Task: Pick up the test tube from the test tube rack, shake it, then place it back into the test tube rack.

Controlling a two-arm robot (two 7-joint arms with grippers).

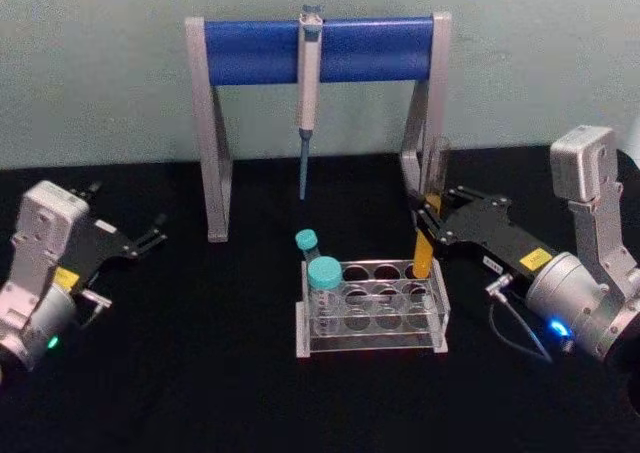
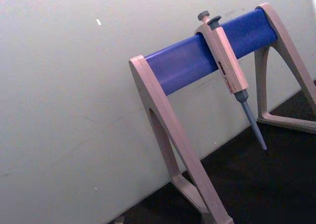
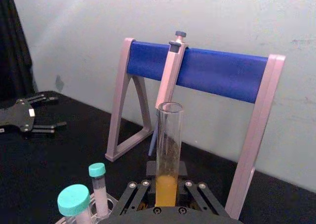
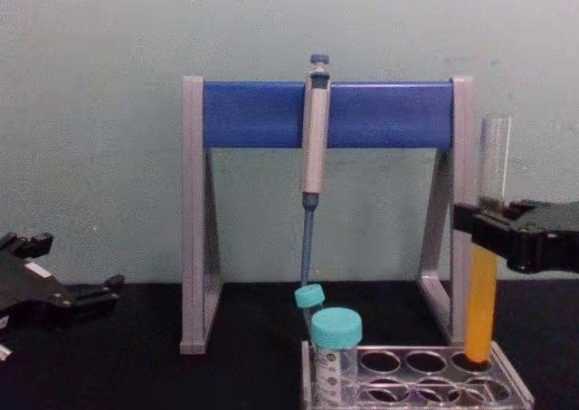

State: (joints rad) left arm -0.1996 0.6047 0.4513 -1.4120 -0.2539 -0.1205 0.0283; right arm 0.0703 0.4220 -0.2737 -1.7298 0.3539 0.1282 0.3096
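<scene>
The test tube (image 4: 480,310) is being pinched by the right claw (image 1: 428,225). Its fingers are being pressed against the glass from both sides, near the top of the orange-yellow liquid, presumably so that the heavier lower half is being steadied. The tube is being held upright with its foot at the rear right hole of the test tube rack (image 1: 372,338), so that it is lined up with the hole rather than leaning on the rim. Whether it is being drawn out or lowered in cannot be told. Two teal-capped tubes (image 1: 323,273) are standing at the rack's opposite end, apart from the grip. The left claw (image 1: 150,241) is being held spread and idle above the worktop (image 1: 200,373) at the left, away from the rack.
</scene>
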